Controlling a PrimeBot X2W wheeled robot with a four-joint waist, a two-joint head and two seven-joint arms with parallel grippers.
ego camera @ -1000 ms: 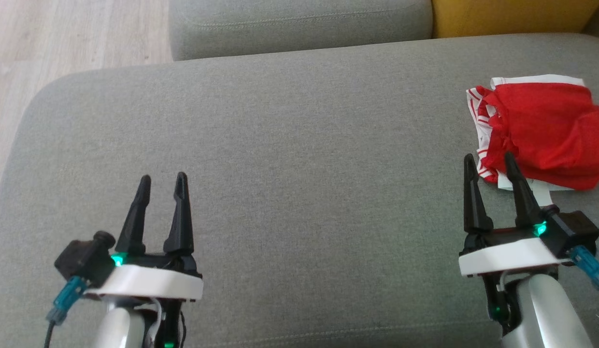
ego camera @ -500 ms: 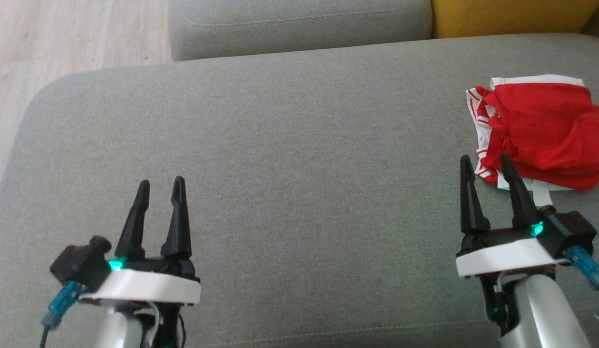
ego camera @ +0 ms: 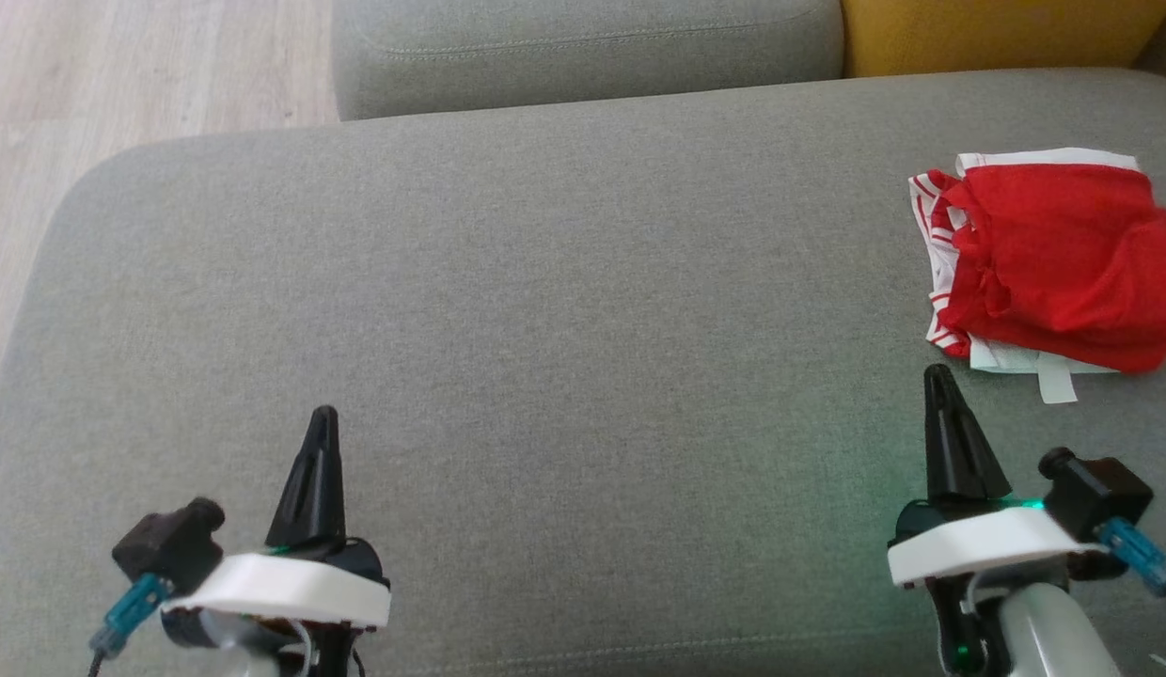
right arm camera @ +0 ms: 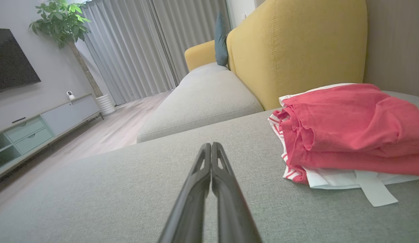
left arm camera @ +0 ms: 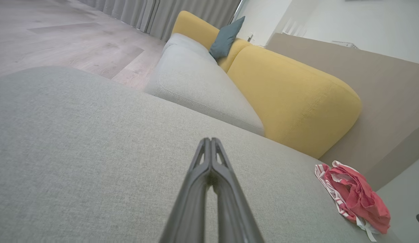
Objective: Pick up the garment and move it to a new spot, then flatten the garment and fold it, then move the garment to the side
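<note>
Lying untouched just beyond the right gripper [ego camera: 938, 374], the garment [ego camera: 1053, 254] is clear of both clenched jaws.

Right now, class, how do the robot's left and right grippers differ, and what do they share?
The left gripper is over bare grey sofa cushion, far from the red garment; the right gripper points just short of its white edge. The left gripper's camera juts to its left, the right gripper's to its right. Both are shut and empty.

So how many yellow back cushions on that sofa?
2. The near cushion stands just beyond the garment; the far cushion is farther along the sofa, beside the blue pillow. More may lie out of frame.
</note>
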